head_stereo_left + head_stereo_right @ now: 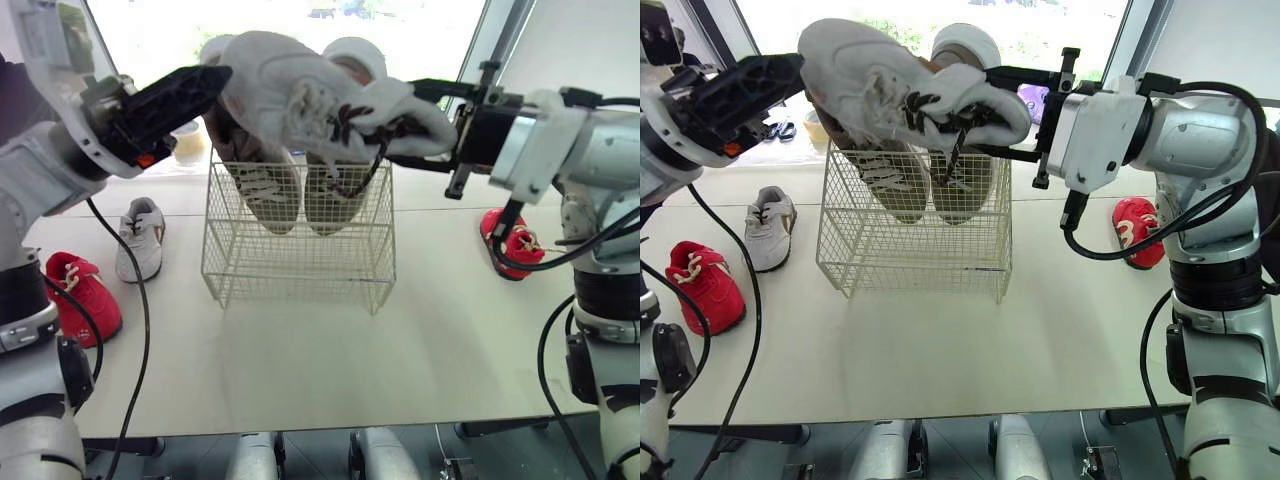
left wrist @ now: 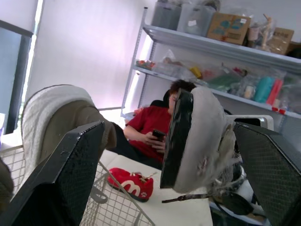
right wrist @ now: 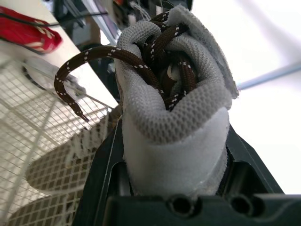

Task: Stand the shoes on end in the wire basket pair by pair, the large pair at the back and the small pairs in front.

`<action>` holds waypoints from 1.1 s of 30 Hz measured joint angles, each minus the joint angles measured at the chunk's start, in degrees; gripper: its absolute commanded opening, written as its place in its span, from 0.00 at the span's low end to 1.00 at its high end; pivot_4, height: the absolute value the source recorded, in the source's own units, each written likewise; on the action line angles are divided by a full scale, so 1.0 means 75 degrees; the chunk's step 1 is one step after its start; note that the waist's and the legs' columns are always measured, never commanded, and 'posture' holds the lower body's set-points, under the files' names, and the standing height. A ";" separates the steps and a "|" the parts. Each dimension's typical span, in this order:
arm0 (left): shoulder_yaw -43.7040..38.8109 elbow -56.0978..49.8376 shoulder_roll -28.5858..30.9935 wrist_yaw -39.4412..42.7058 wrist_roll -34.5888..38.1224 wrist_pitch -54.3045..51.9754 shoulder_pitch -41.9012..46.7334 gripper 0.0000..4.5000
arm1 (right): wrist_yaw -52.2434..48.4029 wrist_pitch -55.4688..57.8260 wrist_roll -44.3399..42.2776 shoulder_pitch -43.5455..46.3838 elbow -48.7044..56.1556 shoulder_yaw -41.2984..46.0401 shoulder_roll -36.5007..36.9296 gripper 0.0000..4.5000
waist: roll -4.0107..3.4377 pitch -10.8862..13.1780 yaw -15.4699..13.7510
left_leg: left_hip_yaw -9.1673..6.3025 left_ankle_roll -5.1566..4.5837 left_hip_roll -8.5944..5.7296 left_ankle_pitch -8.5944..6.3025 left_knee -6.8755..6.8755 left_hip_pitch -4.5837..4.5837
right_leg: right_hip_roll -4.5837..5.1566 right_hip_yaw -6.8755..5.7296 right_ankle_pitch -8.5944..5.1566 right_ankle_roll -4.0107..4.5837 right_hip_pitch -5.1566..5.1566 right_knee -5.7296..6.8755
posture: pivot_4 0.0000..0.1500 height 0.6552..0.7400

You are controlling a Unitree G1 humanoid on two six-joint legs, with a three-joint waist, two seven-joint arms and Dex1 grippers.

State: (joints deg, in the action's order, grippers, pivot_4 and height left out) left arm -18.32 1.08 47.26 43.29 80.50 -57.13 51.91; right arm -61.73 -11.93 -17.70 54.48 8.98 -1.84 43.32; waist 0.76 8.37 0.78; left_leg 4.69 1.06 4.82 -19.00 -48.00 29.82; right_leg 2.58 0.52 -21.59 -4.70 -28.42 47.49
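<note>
Counter [image 1: 330,370], near edge to far: a small red shoe [image 1: 80,290] and a small grey sneaker [image 1: 140,240] lie at 9 o'clock of the wire basket [image 1: 300,265], another red shoe [image 1: 510,240] at 3 o'clock, and two large shoes [image 1: 270,190] stand toe-down inside. The other small grey sneaker [image 1: 300,85] hangs level above the rim, its laced end clenched in the right pincer [image 1: 400,125] and its toe at 9 o'clock between the released fingers of the left pincer [image 1: 205,82]. Recommended: tip it upright before lowering into free space, keeping the dangling lace [image 1: 365,175] off the wire.
</note>
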 measured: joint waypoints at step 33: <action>-0.1130 -0.1452 -0.3579 -0.3914 0.1832 0.1631 -0.0906 0.07 | 0.8073 0.6081 -0.9558 -0.1784 0.1807 0.2373 -0.4244 0.98 | 0.0011 -0.0007 0.0033 | -0.0029 0.0009 0.0005 0.0005 -0.0015 0.0004 | -0.0011 0.0020 0.0010 -0.0021 -0.0017 0.0052 | 1.00 0.00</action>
State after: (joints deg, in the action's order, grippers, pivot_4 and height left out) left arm -26.79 -9.81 20.42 13.94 94.25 -44.89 45.12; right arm -1.18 33.67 -89.38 41.10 22.53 15.95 11.49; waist 0.84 8.32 1.02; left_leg 4.48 1.13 4.86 -18.96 -48.12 29.86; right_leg 2.50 0.67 -21.52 -4.86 -28.56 47.88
